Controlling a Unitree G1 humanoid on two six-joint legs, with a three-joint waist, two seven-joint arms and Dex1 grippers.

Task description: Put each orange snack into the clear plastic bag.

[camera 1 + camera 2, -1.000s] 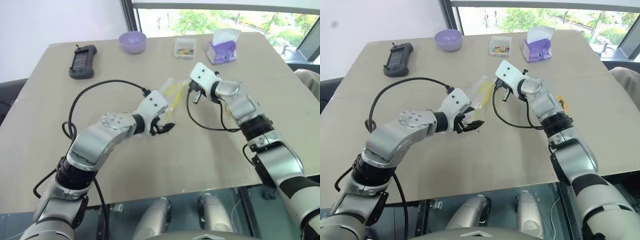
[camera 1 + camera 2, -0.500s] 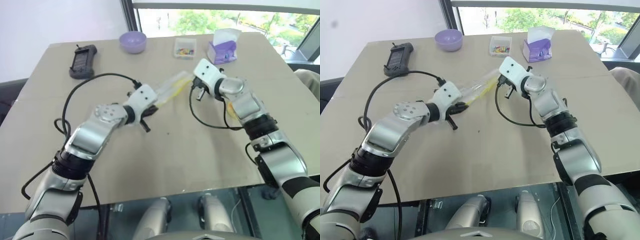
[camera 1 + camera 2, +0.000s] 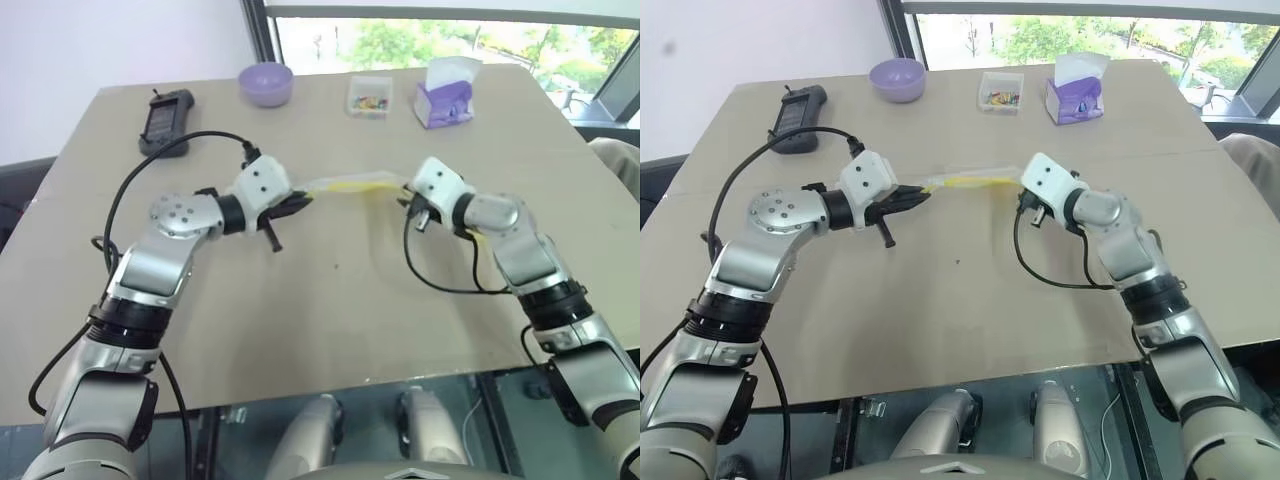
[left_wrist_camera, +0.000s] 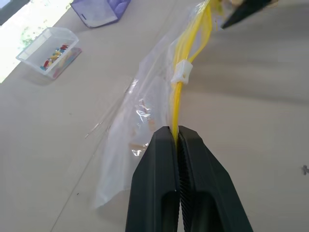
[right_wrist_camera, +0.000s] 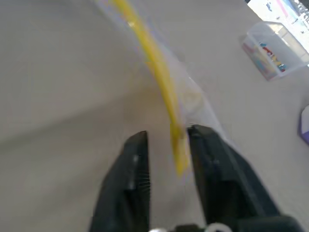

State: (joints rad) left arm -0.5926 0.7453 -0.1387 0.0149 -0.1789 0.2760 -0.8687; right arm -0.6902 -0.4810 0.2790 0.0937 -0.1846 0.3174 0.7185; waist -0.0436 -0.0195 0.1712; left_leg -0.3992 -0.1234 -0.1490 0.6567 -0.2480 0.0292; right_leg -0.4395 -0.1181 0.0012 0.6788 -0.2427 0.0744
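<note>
The left eye view looks down on a beige bench (image 3: 330, 330) where the two arms hold a clear plastic zip bag with a yellow sealing strip (image 3: 345, 185) stretched between them above the surface. The left claw (image 3: 300, 203) is clamped shut on one end of that strip, and the right claw (image 3: 404, 196) sits at the other end. At the far edge of the bench stand a black handheld controller (image 3: 164, 122), a lilac round bowl (image 3: 265, 82), a small clear box of coloured bits (image 3: 369, 96) and a purple tissue pack (image 3: 445, 98). The left wrist view gives what the head camera cannot: the two black fingers (image 4: 159, 183) pressed together with the yellow strip pinched between them, a small white slider on the strip further along, and the transparent film hanging down to one side of it over the bench. The right wrist view shows the right claw's fingers (image 5: 133, 174) parted, with the end of the yellow strip lying in the gap between them; whether either finger touches it cannot be told. An orange patch (image 3: 1130, 208) peeks out behind the right forearm in the left eye view, too hidden to identify.
</note>
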